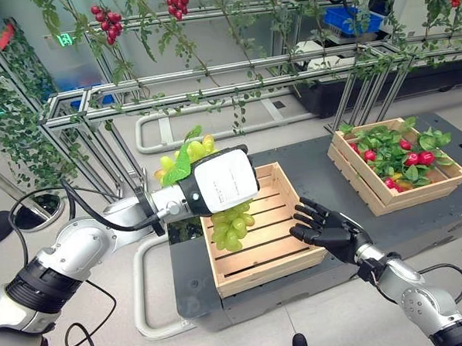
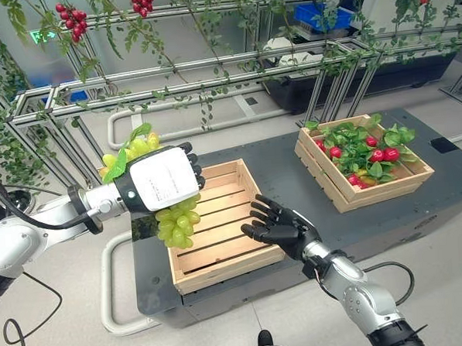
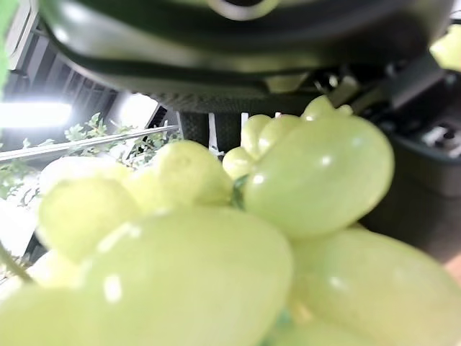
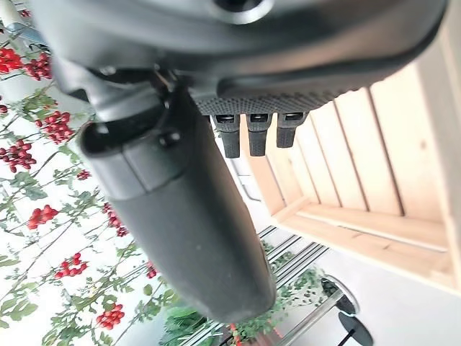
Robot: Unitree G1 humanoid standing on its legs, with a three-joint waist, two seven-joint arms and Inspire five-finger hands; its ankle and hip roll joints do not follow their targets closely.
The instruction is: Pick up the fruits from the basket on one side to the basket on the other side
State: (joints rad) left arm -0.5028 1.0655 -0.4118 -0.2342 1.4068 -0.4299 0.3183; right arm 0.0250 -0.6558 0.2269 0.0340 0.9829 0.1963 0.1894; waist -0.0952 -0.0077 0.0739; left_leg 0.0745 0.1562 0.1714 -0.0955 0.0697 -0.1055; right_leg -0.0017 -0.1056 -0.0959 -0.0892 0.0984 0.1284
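Note:
My left hand point(image 1: 220, 181) is shut on a bunch of green grapes point(image 1: 231, 226) with green leaves, holding it above the left part of the near wooden crate point(image 1: 270, 252). The grapes point(image 3: 216, 238) press close against the palm in the left wrist view. Several grapes and a leaf point(image 2: 133, 147) stick out behind the hand. My right hand point(image 2: 284, 228) hovers open at the crate's near right corner, fingers spread, holding nothing. The crate's slats point(image 4: 374, 166) show past its fingers. The far crate point(image 1: 397, 164) on the right holds red fruits among green leaves.
Both crates stand on a dark grey platform point(image 1: 308, 157). Behind it runs an aluminium frame point(image 1: 211, 85) hung with vines and red berry clusters point(image 1: 105, 21). A white tube rail point(image 1: 148, 293) loops along the platform's left side.

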